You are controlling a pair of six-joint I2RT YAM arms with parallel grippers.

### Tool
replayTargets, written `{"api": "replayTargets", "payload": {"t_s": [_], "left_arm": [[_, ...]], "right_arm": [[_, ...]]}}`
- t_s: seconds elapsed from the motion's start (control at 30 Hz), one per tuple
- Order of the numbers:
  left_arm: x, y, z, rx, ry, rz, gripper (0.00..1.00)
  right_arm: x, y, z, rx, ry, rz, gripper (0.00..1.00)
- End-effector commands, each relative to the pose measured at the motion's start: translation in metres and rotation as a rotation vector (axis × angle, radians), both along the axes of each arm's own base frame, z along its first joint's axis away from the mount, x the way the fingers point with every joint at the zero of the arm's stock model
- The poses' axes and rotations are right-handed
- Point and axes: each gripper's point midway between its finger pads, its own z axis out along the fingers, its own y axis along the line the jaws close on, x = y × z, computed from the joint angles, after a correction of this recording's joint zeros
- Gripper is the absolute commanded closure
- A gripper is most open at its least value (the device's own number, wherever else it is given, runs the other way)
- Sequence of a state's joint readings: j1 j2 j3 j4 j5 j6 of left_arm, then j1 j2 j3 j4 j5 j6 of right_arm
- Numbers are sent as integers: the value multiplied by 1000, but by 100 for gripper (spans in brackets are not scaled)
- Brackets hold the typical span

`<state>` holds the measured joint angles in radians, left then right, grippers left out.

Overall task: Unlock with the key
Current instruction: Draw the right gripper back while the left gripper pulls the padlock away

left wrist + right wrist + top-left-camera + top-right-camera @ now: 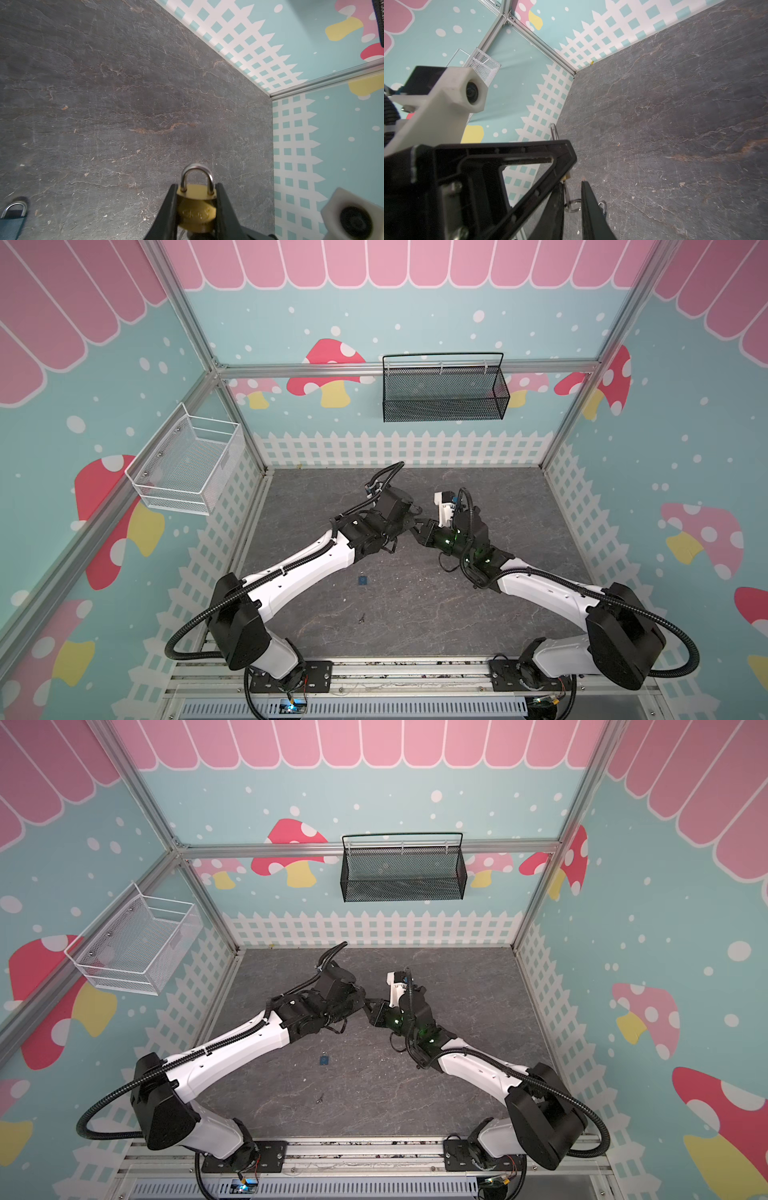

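Two arms meet nose to nose mid-counter (532,506): lock held, key at its base.
Left jaws, reaching in from 8 o'clock in both top views, are clenched on the brass padlock (195,212). They grip the body sides, so the shackle (196,172) pokes past the tips, free to pop, and the keyway end faces the other arm. Right jaws come in from 4 o'clock. The key (566,192) and its ring (572,205) sit between them, just beside the brass. A gap shows there, so I can't tell whether they're pinching the key. Both shackle legs are seated, so I'd say it's not yet unlocked and this is the insert/turn step. Spare blue lock (363,580) lies about 7 o'clock of the meeting point, clear of the work.
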<state>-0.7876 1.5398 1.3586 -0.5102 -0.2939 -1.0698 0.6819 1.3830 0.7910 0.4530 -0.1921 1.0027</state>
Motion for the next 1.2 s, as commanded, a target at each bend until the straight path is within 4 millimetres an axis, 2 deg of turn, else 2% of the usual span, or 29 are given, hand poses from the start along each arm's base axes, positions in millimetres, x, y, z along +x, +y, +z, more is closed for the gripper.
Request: {"api": "replayTargets", "payload": {"t_s": [0.0,0.27,0.37,0.7,0.97,1.17], "left_arm": [[0,-3,26,-72,-40,5,100],[-1,-5,28,-103,-37,6,100],[-1,-5,30,-124,-37,17,100],[3,-3,37,-232,-41,49,100],[-2,-2,47,-342,-100,45,100],[-8,-3,49,-393,-108,34,100]], "right_arm": [[5,4,10,17,-28,-4,83],[5,6,4,5,-22,8,86],[5,7,0,2,-6,11,92],[-6,12,-7,21,44,69,100],[-14,19,3,113,92,114,100],[-17,24,20,220,119,145,100]]}}
